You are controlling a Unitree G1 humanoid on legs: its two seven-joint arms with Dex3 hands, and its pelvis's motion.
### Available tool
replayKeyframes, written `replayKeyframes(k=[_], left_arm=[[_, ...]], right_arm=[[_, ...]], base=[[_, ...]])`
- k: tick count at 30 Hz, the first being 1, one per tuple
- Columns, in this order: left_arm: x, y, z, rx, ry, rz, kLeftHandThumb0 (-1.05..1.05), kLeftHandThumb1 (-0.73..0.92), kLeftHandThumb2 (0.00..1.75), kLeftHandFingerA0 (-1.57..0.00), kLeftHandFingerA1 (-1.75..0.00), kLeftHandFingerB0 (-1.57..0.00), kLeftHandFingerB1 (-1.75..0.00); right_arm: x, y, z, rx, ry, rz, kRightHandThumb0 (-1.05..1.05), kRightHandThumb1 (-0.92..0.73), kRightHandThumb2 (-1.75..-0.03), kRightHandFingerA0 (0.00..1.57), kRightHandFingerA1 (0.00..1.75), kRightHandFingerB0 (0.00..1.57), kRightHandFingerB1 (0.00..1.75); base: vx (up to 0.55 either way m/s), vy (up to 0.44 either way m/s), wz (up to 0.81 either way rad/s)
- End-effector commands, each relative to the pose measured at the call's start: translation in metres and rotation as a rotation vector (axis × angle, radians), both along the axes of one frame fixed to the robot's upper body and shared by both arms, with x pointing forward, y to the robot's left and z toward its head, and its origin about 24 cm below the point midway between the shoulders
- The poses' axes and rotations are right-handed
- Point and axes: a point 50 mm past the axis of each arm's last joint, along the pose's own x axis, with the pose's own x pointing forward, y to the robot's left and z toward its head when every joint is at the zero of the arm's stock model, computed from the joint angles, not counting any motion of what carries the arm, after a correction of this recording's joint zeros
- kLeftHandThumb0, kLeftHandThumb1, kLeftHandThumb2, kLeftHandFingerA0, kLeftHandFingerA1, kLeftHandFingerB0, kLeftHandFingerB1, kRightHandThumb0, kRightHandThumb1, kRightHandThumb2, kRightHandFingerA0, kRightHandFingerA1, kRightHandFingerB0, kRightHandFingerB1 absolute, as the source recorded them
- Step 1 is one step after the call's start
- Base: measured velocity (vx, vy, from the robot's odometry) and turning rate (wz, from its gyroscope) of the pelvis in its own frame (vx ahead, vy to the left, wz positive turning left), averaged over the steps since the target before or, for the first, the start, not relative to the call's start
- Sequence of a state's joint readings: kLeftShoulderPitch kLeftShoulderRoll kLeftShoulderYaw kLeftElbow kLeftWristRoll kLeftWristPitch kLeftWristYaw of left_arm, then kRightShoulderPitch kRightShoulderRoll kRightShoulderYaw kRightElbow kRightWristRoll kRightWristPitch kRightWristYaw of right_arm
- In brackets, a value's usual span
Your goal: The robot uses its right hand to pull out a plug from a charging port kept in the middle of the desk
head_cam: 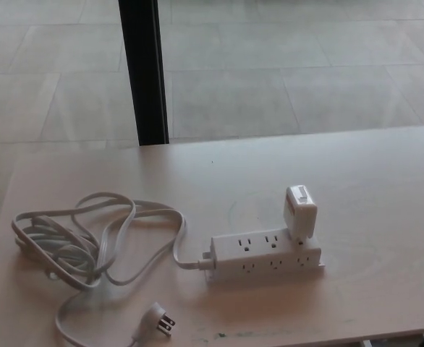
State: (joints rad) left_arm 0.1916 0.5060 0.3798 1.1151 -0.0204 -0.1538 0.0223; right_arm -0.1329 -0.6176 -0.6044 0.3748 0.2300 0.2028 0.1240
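Head view: white cube plug (299, 211) seated in power strip (266, 254); hands unseen.

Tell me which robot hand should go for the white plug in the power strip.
Right, probably. Neither robot hand shows yet, but the white plug sits at the right end of the power strip, right of the desk's middle.

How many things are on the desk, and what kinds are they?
Power strip: 1
White charger plug stuck in the strip's right end: 1
White cord, coiled at the left, ending in its own pronged plug: 1
Total: 3 things on the desk. No robot hand shows.
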Motion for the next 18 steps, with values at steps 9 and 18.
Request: replayKeyframes(k=[9, 18], left_arm=[[-0.001, 0.004, 0.007, 0.027, -0.042, -0.014, -0.58, 0.60, 0.58, -0.80, -0.71, -0.61, -0.45], [0.001, 0.005, 0.007, 0.024, -0.036, -0.005, -0.61, 0.50, 0.92, -0.83, -0.80, -0.53, -0.59]], right_arm=[[0.106, 0.158, 0.106, -0.334, 0.068, 0.714, -0.74, -0.52, -0.57, 0.93, 0.58, 0.27, 0.30], [0.134, 0.208, 0.082, -0.411, 0.258, 0.846, -0.78, -0.53, -0.57, 1.02, 0.70, 0.27, 0.30]], base=[[0.00, 0.000, 0.00], [0.00, 0.000, 0.00]])
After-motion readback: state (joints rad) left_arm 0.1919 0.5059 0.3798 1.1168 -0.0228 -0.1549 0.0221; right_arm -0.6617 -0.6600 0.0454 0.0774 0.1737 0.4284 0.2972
